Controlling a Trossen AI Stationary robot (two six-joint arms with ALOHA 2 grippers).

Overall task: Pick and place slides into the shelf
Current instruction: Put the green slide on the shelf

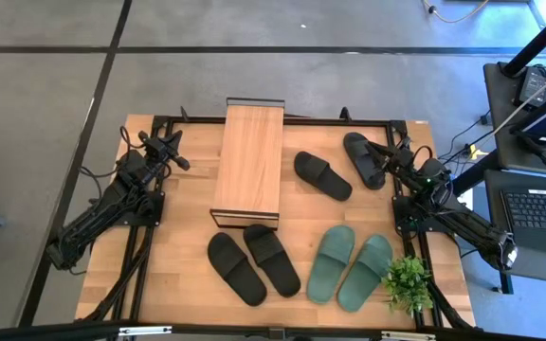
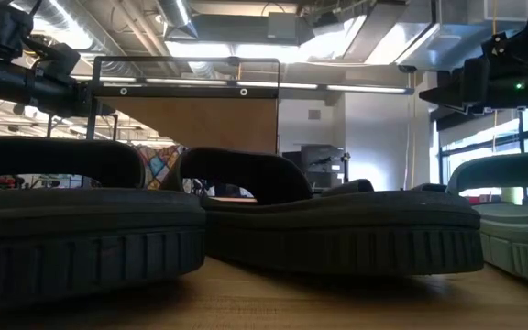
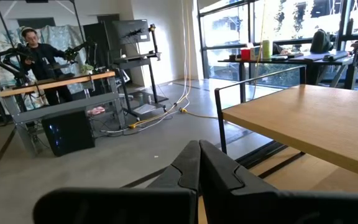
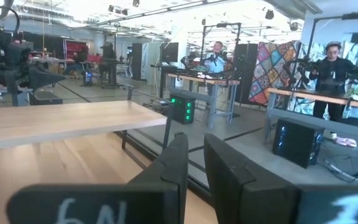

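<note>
No slide is on the low rectangular shelf with a light wood plank top on a thin black metal frame (image 1: 247,162), so all six rubbery open-toe slides lie on the big wooden tabletop (image 1: 178,275).

The main risk I see is a poor grasp. The slides are soft, matte and flexible, with a wide arched strap and a ribbed sole edge. Pinched by the thin sole rim, one would likely sag and slip. Pinched by the strap, it would hang and swing, and could catch the shelf's frame on the way in.

The pairs lie close together. The two matte black slides near the shelf's near end (image 1: 253,263) are touching or nearly so, as are the two dull sage green slides (image 1: 351,266) to their right, so reaching for one may shove its neighbour. A small green potted plant (image 1: 407,281) stands just beside the green pair and could be knocked over.

Two more black slides lie right of the shelf: one (image 1: 322,175) in open space, the other (image 1: 363,159) at the far right, close to the right gripper (image 1: 384,151).

That gripper is raised, with its fingers (image 4: 176,163) nearly together and nothing between them. The left gripper (image 1: 180,161) hovers left of the shelf with its fingers (image 3: 219,168) pressed together, also empty.
</note>
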